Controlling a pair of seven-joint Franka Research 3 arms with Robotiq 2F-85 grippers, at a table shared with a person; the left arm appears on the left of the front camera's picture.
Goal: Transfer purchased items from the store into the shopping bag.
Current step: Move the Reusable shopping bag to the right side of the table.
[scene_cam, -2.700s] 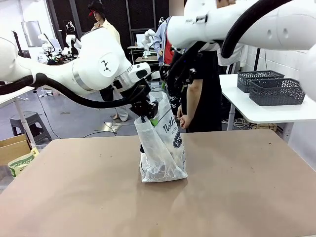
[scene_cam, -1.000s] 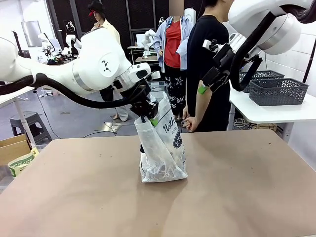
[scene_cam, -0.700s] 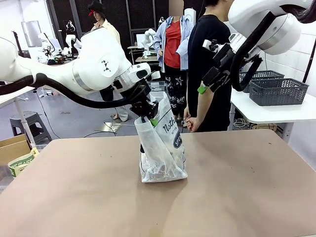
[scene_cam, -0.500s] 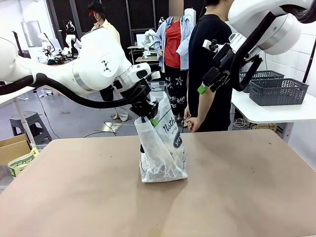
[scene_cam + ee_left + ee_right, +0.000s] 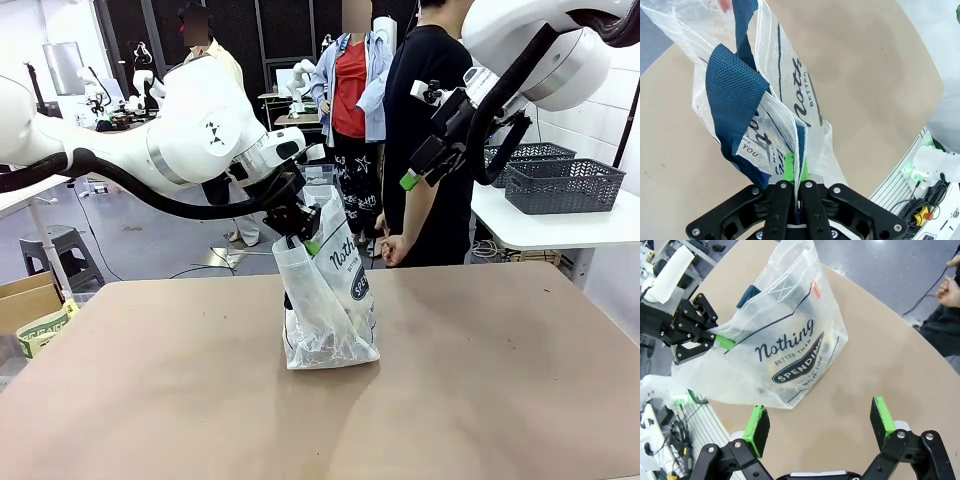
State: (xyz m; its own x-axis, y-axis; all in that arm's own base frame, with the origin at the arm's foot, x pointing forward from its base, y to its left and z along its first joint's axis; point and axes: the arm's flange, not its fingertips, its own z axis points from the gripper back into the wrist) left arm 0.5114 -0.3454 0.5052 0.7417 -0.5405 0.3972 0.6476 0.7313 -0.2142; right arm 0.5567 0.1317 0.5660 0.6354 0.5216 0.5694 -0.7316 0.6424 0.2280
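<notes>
- Reaching in from 9 o'clock, left arm crosses to table centre; left gripper sits at bag's top edge, wrist bent down.
- Left fingers clamped tight on bag's plastic rim; green pads pinch the film w/ navy strap bunched just beyond.
- Bag stands upright mid-table, top held up by that grip; "Nothing" script + dark oval logo face 3 o'clock in front view.
- Right arm raised high at 1–2 o'clock, well apart from bag; right gripper up in air in front of person's dark top.
- Right fingers spread wide, nothing btwn them; wrist view looks down on bag and left gripper at 9 o'clock.
- Person's hand hangs at far table edge, not touching bag.
- Bag contents hard to make out thru film; dark shapes at bottom.
- Grey baskets on side table at 2 o'clock.
</notes>
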